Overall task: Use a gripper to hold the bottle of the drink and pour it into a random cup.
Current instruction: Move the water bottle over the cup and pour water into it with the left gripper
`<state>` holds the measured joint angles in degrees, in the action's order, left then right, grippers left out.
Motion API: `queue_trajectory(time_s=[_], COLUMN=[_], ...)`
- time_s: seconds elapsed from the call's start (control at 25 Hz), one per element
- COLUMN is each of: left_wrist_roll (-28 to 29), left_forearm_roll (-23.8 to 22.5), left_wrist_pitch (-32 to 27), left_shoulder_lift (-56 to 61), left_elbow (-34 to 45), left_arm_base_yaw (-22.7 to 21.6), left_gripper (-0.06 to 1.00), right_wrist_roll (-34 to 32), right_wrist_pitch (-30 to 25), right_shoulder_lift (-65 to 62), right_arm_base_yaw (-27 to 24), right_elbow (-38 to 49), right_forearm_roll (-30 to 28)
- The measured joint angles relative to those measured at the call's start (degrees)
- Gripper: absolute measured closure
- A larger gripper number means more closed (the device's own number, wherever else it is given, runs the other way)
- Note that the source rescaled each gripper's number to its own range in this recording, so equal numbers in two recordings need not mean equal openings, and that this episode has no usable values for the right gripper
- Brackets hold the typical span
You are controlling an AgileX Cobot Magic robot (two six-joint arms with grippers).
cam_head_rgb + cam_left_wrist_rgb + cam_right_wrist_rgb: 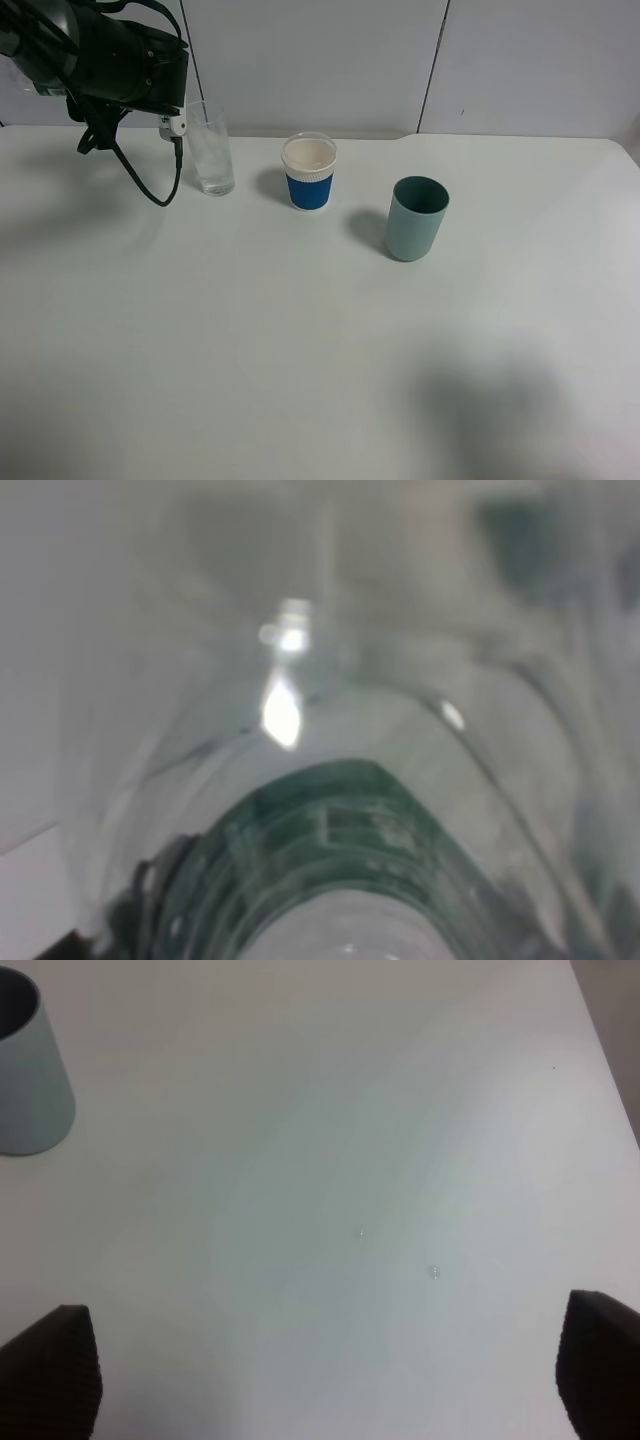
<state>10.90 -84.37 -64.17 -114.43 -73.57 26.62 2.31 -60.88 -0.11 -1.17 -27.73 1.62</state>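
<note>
— Where's the bottle (330, 865)?
— Pinched in the left jaws, just beside the tall glass (211, 148). The right jaws hang spread over the bench (330, 1160).
— How will it handle?
— Light, I'd judge; thin plastic, slick, easily dented. Best held around the green-labelled middle.

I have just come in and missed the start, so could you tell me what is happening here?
The left claw is shut on a small clear bottle with a green label, up beside the rim of the tall glass at the back of the table, seemingly to pour. The paper cup and the green cup stand apart from it. The right claw hangs open over the table.
</note>
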Motion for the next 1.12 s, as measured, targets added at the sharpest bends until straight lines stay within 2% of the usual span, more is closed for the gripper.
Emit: queue_trajectory(time_s=[1.12], left_wrist_roll=[-1.69], left_forearm_roll=[-1.97], left_wrist_pitch=[-0.81], left_shoulder_lift=[0.00], left_elbow=[0.00], left_arm_base_yaw=[0.00], left_gripper=[0.94], right_wrist_roll=[0.00], right_wrist_pitch=[0.00], right_shoulder_lift=[0.00], right_arm_base_yaw=[0.00], right_elbow=[0.00], right_forearm_roll=[0.00])
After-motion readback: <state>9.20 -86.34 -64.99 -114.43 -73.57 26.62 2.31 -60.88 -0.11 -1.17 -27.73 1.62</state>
